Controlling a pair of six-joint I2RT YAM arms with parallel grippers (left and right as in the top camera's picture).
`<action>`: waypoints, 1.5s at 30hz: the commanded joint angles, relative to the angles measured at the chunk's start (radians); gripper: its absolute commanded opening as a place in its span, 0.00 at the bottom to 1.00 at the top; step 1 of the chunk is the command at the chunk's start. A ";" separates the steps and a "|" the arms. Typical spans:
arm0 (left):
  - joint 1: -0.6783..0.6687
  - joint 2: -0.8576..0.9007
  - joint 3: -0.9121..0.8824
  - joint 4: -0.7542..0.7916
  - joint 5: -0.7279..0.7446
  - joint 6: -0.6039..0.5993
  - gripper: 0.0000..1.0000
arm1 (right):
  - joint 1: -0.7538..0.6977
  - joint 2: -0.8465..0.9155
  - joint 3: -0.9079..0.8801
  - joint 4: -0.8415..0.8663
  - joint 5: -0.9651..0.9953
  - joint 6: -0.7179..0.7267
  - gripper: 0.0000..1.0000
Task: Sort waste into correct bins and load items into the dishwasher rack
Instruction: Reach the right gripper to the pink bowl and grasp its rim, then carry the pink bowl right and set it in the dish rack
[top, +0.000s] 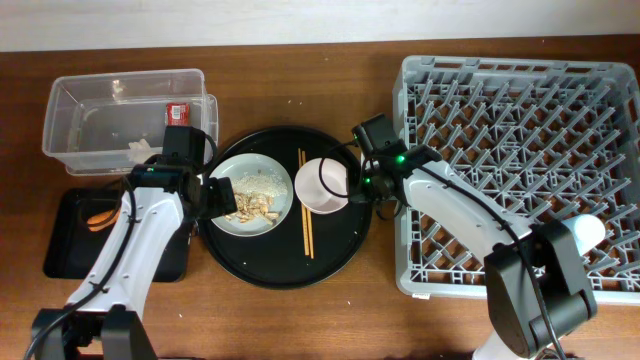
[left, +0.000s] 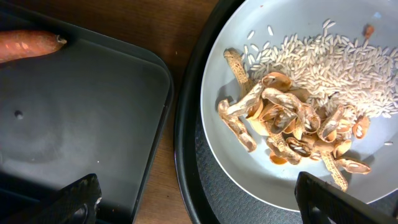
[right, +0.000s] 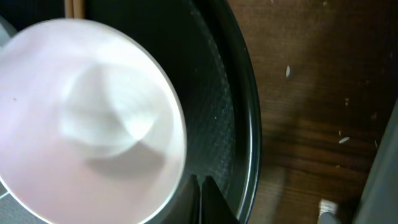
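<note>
The grey-white plate (top: 232, 170) holds pale food scraps (left: 292, 130) and rice (left: 323, 62). It sits on the round black tray (top: 285, 270) with the wooden chopsticks (top: 305, 205) and the white bowl (top: 322, 185). My left gripper (left: 205, 205) is open, one finger over the shallow black tray (left: 74, 124) and one over the plate (left: 249, 168). The carrot piece (left: 28, 45) lies in that shallow tray. My right gripper (right: 202, 193) is shut and empty, right beside the bowl's rim (right: 93, 112). The red wrapper (top: 179, 112) and tissue (top: 140, 150) lie in the clear tub (top: 90, 100).
The grey dishwasher rack (top: 520, 160) fills the right side, with a pale cup (top: 587, 232) near its front right corner. A strip of bare wood separates the round tray's rim (right: 242, 124) from the rack. The tub and shallow tray stand at the left.
</note>
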 joint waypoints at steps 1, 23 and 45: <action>0.000 -0.018 0.002 -0.002 -0.004 -0.014 0.99 | -0.004 -0.016 -0.021 0.006 0.005 -0.007 0.38; 0.000 -0.018 0.002 -0.001 -0.004 -0.014 0.99 | 0.011 0.093 -0.019 0.119 -0.040 -0.006 0.04; 0.000 -0.018 0.002 0.003 -0.004 -0.014 0.99 | -0.583 -0.324 0.134 0.055 1.072 -0.442 0.04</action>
